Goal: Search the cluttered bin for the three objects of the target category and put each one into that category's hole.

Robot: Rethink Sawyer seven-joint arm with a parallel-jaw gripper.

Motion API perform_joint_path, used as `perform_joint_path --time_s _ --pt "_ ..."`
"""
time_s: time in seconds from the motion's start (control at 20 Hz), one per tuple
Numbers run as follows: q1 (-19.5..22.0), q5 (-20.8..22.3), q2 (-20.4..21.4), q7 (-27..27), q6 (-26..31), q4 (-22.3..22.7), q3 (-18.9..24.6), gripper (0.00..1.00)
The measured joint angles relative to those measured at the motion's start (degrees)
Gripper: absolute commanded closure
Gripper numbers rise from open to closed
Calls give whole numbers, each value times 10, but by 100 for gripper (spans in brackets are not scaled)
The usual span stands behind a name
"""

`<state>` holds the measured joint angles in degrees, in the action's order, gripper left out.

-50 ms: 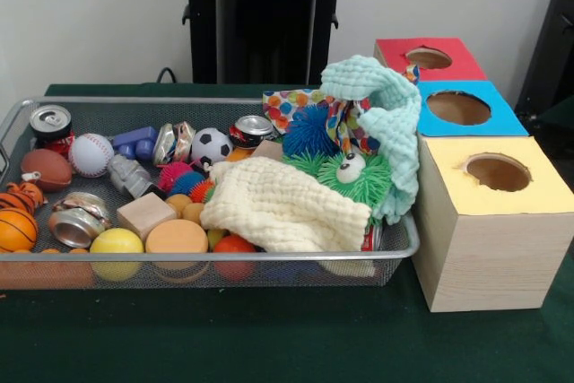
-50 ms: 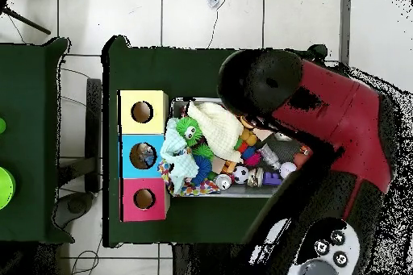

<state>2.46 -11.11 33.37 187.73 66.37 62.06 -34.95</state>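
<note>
Nearest: bare green desk (image 1: pixel 269 338) in front of the bin (image 1: pixel 206 257), open room along the whole front edge. Wire bin lying long side forward, front rim low.

Against that front wall: yellow ball (image 1: pixel 116 241), orange disc (image 1: pixel 177 236), a red ball half hidden behind the mesh. Basketball (image 1: pixel 15 229) cut off by the left edge. Just behind: crushed can (image 1: pixel 76 221) and wood block (image 1: pixel 145 213).

Cream cloth (image 1: pixel 282 208) spread over the right half, hiding whatever lies beneath. Green fuzzy toy (image 1: pixel 354 177) behind it, touching. Mint cloth (image 1: pixel 386 123) draped over the bin's right rim, its lower end lying inside the bin.

Farther back: baseball (image 1: pixel 91 154), soccer ball (image 1: pixel 212 144), blue spiky ball (image 1: pixel 309 132), upright can (image 1: pixel 51 127) in the far left corner. Small items between them too crowded to name.

Right of the bin, three boxes in a row, touching: yellow nearest, then blue box (image 1: pixel 466 109), then red box (image 1: pixel 429 58), each with a round hole on top. Little gap between bin and boxes.

From above: arm (image 2: pixel 323 118) over the bin, covering a good part of it. Hand not seen in either view; wide or narrow cannot be told.
</note>
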Motion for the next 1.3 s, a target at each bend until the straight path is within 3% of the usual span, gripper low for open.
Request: perform_joint_path --time_s 0.55,0.95,1.1,1.3 --pt "-19 1 7 0 14 5 -1 100" --pt "-19 -3 31 0 9 55 0 100" --pt "-23 -9 31 0 -23 75 0 100" --pt "-41 -26 16 0 -127 105 0 100"
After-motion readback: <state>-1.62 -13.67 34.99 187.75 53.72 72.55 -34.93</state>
